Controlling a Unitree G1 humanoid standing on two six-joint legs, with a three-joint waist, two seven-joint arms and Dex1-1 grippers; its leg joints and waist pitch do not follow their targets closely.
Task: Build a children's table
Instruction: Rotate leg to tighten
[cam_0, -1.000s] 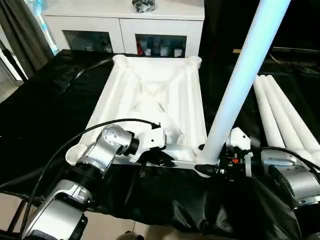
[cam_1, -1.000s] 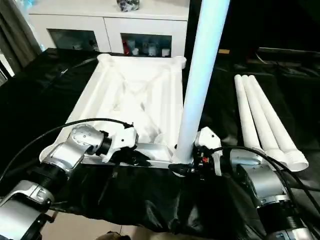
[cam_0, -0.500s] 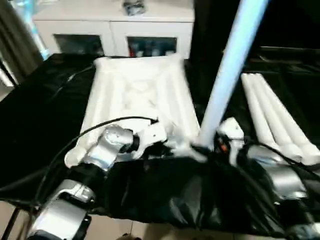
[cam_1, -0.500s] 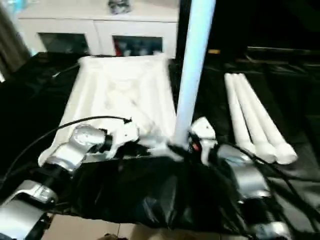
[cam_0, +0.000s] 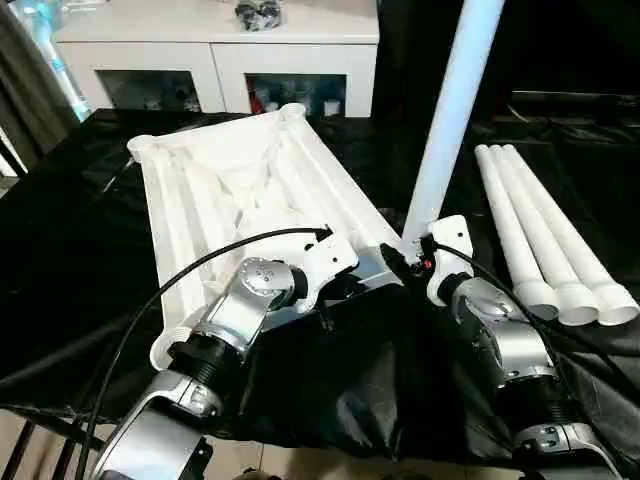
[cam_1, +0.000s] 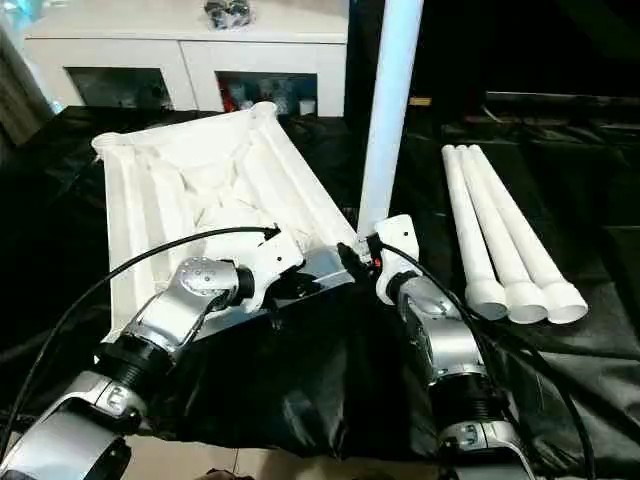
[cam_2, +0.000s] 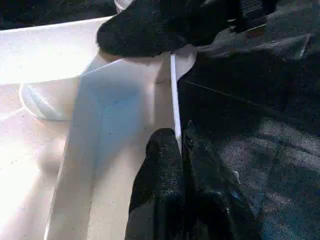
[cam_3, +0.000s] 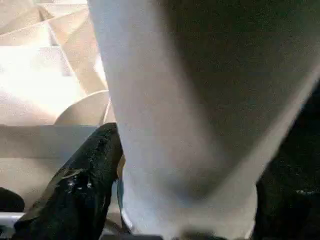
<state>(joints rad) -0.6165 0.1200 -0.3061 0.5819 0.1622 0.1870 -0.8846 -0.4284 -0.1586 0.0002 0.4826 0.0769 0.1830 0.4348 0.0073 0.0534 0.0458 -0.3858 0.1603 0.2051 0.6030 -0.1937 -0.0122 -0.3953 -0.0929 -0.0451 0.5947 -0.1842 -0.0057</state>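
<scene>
Leg (cam_0: 450, 110) top cut off; right tool (cam_0: 408, 256) grips it, left tool (cam_2: 181, 150) pinches tabletop (cam_0: 230, 180) rim.

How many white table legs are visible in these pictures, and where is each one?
4. One leg stands upright at the tabletop's near right corner, in the right gripper. Three legs lie side by side on the black work table, right of the tabletop.
</scene>
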